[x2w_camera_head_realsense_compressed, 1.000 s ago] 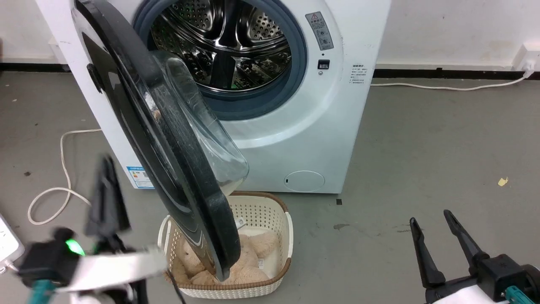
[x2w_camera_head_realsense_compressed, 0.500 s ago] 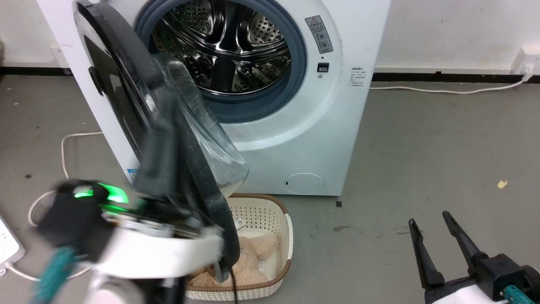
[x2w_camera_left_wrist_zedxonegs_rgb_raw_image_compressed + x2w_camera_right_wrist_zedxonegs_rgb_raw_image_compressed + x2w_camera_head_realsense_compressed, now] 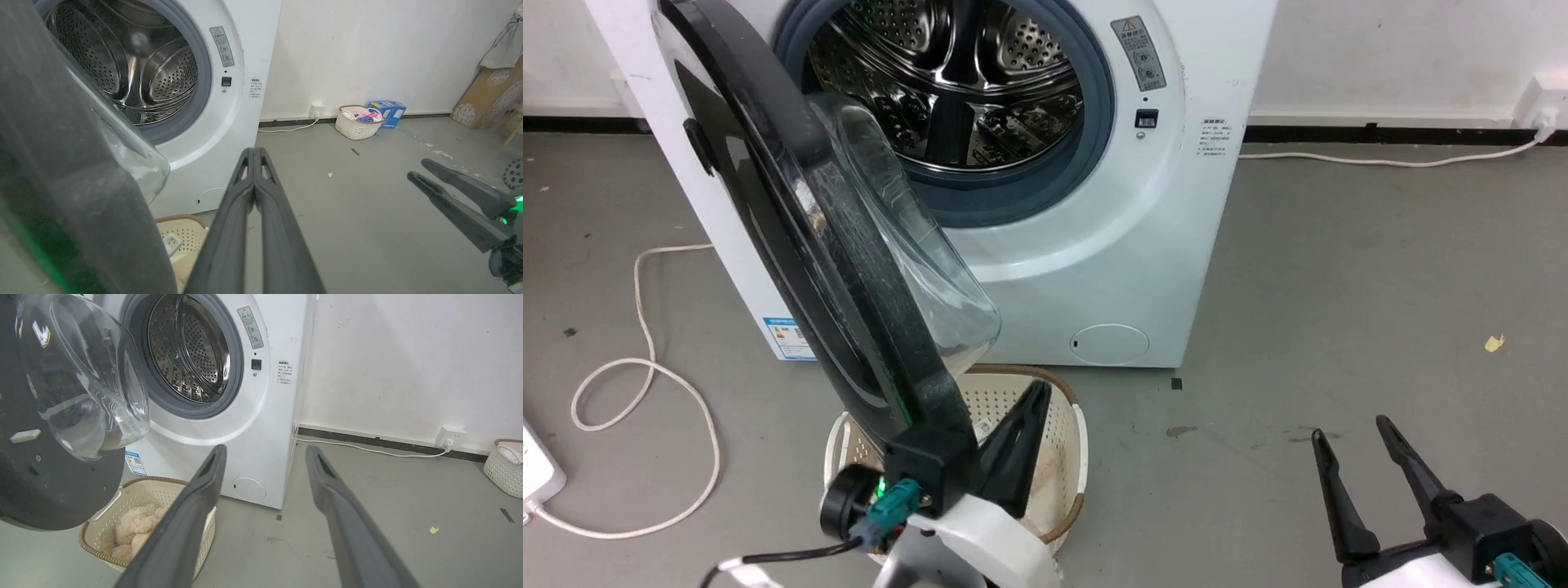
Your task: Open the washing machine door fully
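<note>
L gripper [image 3: 1039, 392], pinched shut & empty, at 5 o'clock rim of door [image 3: 849, 269]: push inner face steadily toward 9; R gripper [image 3: 1349, 428] wide, idle.

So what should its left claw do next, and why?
Probably press the shut left claw leftward against the inside of the washing machine door: the door juts out only part open, and the claw sits just inside its lower edge.
</note>
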Robot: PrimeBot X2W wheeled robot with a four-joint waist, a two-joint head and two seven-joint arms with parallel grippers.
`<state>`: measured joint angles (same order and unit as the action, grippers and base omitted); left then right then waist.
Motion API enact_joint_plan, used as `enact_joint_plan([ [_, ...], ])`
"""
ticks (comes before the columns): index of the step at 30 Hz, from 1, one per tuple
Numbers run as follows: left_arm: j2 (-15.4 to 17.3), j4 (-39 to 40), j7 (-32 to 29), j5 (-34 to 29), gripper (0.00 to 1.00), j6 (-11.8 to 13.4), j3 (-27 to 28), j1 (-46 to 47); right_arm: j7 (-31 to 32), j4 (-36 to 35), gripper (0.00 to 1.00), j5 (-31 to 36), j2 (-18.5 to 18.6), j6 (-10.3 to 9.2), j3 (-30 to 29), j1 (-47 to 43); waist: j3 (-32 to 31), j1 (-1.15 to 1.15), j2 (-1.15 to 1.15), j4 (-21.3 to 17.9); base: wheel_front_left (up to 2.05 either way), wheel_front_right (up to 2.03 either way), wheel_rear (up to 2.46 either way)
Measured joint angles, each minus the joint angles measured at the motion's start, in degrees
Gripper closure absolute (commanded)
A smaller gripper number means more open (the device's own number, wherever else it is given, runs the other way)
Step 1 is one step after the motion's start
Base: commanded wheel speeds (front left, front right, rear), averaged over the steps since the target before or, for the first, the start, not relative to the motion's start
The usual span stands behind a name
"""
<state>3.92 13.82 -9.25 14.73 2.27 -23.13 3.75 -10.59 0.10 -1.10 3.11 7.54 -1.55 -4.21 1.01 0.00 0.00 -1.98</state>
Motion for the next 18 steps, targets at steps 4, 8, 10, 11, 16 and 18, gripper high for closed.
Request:
enact_joint_plan([
  [4, 0.1, -5.6, 0.9, 0.2, 1.00, 0.7, 0.6, -0.6, -0.1, 0.5, 0.00, -0.1, 0.0, 0.00, 0.2, 0.1, 0.4, 0.00, 0.00, -0.3, 0.00, 0.00, 0.00],
  [8, 0.5, -10.2, 2.9, 0.2, 1.00, 1.7, 2.2, -0.6, -0.2, 1.0, 0.00, -0.2, 0.0, 0.00, 0.2, 0.1, 0.7, 0.00, 0.00, -0.3, 0.00, 0.00, 0.00],
  [10, 1.0, -12.2, 4.1, -0.3, 1.00, 1.9, 2.6, -0.6, -0.4, 1.1, 0.00, -0.4, 0.0, 0.00, 0.3, 0.1, 0.7, 0.00, 0.00, -0.1, 0.00, 0.00, 0.00],
  [11, 1.3, -12.9, 4.9, -0.8, 1.00, 1.9, 2.6, -0.6, -0.5, 1.1, 0.00, -0.4, 0.0, 0.00, 0.3, 0.1, 0.7, 0.00, 0.00, 0.0, 0.00, 0.00, 0.00],
  [16, 0.8, -14.6, 8.0, -0.4, 1.00, 2.7, 2.9, -0.7, -0.7, 1.0, 0.00, -0.4, 0.0, 0.00, 0.0, 0.1, 0.7, 0.00, 0.00, 1.6, 0.00, 0.00, 0.00],
  [18, 0.7, -14.8, 8.8, -0.4, 1.00, 2.7, 2.8, -1.0, -0.7, 1.0, 0.00, -0.4, 0.0, 0.00, 0.1, 0.1, 0.5, 0.00, 0.00, 2.8, 0.00, 0.00, 0.00],
])
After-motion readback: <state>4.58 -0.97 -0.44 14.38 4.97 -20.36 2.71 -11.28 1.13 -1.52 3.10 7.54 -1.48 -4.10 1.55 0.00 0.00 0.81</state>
